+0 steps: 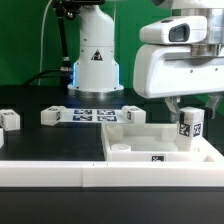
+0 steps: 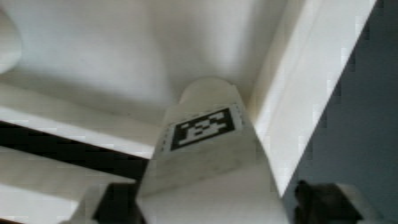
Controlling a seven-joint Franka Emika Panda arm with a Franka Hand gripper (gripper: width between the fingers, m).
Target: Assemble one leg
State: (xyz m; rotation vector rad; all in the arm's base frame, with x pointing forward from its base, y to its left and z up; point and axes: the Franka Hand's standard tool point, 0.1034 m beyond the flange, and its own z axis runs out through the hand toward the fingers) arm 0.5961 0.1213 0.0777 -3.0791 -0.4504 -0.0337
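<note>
Worktop (image 1: 40, 142): black, carrying the parts.
Big white piece (image 1: 150, 148): flat, recessed, directly under my leg.
My end effector (image 1: 192, 112): closing on the leg, above the big white piece's near right corner.
Leg (image 1: 190, 125): between my fingers (image 2: 112, 203), long axis upright, tagged face showing, pointing down toward the big white piece.
Other leg (image 1: 136, 116): lying near the big white piece's back edge.

Counting from the exterior view, I make out five small white plastic tagged posts: two at the far left (image 1: 9, 120), one beside the marker board (image 1: 50, 116), one lying by the big piece (image 1: 133, 115), and one upright under the single white robot arm's two-finger gripper (image 1: 190, 113), namely the leg (image 1: 189, 125). There is one thin flat white marker board (image 1: 92, 114), one large flat white furniture piece with raised walls (image 1: 160, 148), and one long white flat bar (image 1: 50, 170) along the front.
</note>
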